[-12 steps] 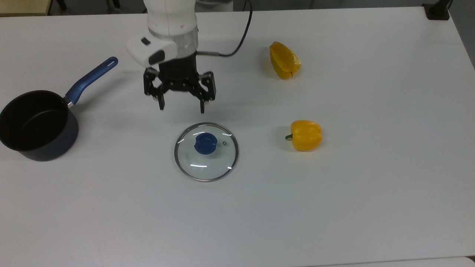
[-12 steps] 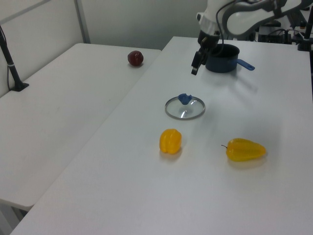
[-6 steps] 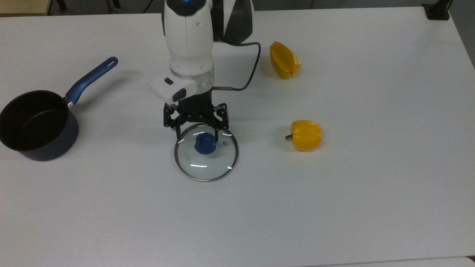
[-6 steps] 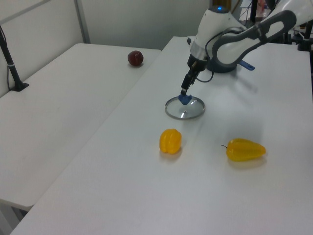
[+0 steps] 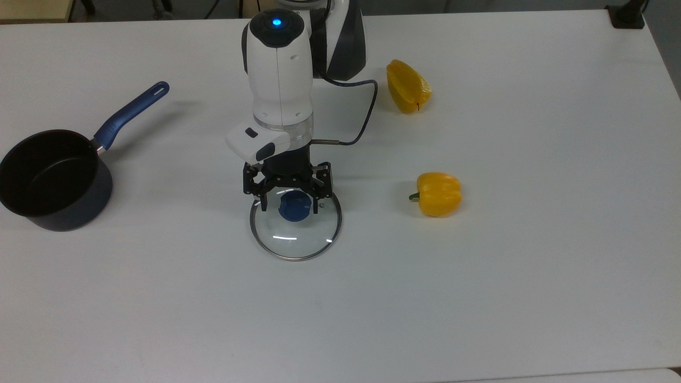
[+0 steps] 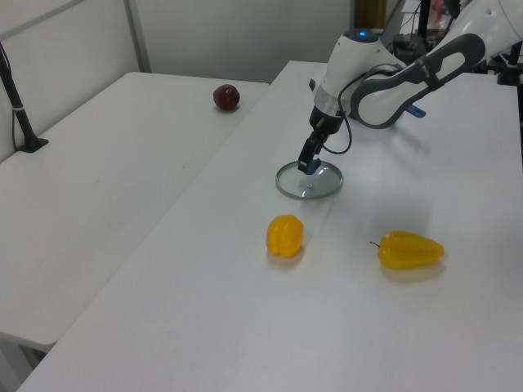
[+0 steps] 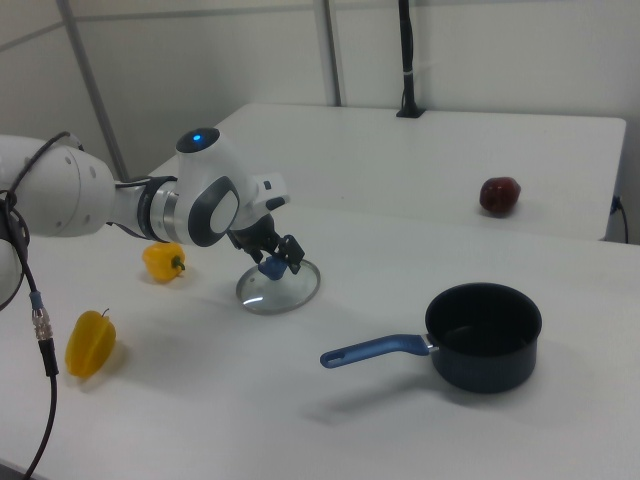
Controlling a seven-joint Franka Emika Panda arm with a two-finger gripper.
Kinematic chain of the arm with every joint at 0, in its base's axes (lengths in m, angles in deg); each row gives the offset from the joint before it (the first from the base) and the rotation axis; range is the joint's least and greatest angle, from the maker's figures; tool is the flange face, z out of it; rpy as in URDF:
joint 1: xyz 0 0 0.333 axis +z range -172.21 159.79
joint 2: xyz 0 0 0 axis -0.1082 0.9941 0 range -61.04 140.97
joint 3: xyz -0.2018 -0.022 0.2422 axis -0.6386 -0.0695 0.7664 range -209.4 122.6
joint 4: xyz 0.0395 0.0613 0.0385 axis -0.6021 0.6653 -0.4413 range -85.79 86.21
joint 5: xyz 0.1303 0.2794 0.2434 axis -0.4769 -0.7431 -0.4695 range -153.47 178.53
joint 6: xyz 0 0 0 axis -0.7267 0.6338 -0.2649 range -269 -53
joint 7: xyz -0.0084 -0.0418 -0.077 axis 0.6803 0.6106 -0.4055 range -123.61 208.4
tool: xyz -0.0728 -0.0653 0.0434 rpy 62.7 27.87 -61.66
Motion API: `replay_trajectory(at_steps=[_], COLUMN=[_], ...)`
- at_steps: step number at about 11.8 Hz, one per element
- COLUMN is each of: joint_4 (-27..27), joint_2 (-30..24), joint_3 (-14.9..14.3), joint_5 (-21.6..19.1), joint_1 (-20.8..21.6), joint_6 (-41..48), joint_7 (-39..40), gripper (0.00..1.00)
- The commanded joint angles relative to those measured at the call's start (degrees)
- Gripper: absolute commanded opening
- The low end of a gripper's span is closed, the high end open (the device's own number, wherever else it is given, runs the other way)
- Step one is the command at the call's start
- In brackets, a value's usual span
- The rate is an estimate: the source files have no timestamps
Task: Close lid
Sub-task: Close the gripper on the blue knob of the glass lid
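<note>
Gripper (image 5: 288, 205) has come down over the lid (image 5: 296, 222) since a second ago, when it hung well apart from it, above the bare table nearer to the arm's base. Now its two fingers stand on either side of the blue knob (image 5: 294, 207), spread, with the knob between them. They are not yet pressed on it, as far as the top view shows. In the left view the gripper (image 6: 307, 163) reaches the knob from above at a slant, and in the right view the gripper (image 7: 279, 259) sits just at the knob too.

The lid itself has not moved. It lies flat on the white table (image 5: 479, 266), in the middle of the top view, and the two yellow peppers (image 5: 437, 194) (image 5: 407, 86) are to the top view's right of it. The pot (image 5: 50, 181) with the blue handle (image 5: 130, 114) stands open at the top view's left edge, well apart from the lid.

For the task this means that the approach is finished and the grasp is the step in hand. I judge that the fingers must next press together on the knob, then the lid must be lifted and carried across to the pot. The task is at an early stage, because the pot is not covered yet. The knob is small and smooth, so it could slip if the fingers are not centred on it.
</note>
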Motion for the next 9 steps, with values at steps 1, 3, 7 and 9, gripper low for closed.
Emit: replay_trajectory(at_steps=[1, 3, 7, 9], joint_4=[0.21, 0.30, 0.39, 0.56], joint_2=[-0.06, -0.15, -0.24, -0.59], joint_3=[-0.35, -0.35, -0.35, -0.35], joint_5=[0.03, 0.21, 0.73, 2.04], joint_1=[0.68, 0.94, 1.12, 1.12], joint_6=[-1.45, -1.28, -0.93, -0.66], joint_7=[-2.22, -2.22, -2.13, -2.13], gripper=[0.81, 0.75, 0.81, 0.79])
